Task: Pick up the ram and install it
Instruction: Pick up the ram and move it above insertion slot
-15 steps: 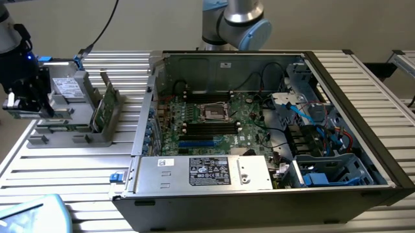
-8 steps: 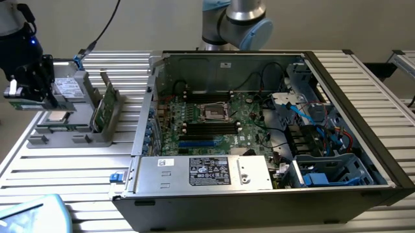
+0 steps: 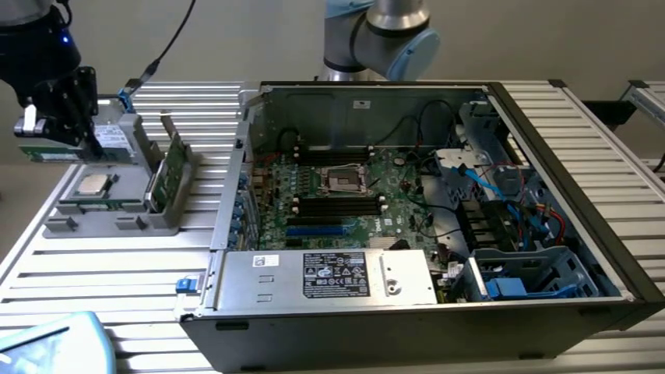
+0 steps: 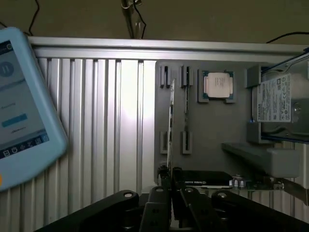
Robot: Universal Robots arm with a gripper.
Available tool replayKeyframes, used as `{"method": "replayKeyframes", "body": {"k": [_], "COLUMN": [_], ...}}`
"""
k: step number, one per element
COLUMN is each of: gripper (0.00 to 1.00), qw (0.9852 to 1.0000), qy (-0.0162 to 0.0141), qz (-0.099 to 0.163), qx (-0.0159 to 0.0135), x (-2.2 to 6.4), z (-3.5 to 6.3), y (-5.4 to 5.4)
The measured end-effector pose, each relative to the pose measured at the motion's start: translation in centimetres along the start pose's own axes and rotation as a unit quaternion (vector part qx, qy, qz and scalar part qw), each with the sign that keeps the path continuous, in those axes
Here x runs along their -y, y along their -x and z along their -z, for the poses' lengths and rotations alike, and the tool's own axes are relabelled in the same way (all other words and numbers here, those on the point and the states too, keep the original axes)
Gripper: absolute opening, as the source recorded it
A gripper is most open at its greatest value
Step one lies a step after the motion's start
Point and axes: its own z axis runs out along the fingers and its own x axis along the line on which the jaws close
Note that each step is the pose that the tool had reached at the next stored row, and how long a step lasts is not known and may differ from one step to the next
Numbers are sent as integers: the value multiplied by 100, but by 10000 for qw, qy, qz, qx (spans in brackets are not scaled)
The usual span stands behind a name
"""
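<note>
Black gripper (image 3: 68, 140) jaws narrow, seemingly pinching the long thin green ram stick (image 3: 47, 153) above the grey holder tray (image 3: 99, 222), far corner, exterior view's left; a slack pinch might tilt it against the open computer case (image 3: 233, 156).

Black gripper (image 4: 170, 174) — black arm (image 3: 390, 15), seemingly

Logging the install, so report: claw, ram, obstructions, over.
Claw shut on the ram, held up at the exterior view's far left. Not yet in the open computer case. Grey parts tray with a taller green card sits between.
</note>
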Motion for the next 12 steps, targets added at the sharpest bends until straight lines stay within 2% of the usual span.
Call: {"method": "replayKeyframes", "body": {"k": [8, 12], "gripper": [14, 14], "qw": [10000, 10000], "qy": [30, 52], "qz": [1, 8], "qx": [0, -1], "x": [333, 453], "z": [214, 356], "y": [-11, -12]}}
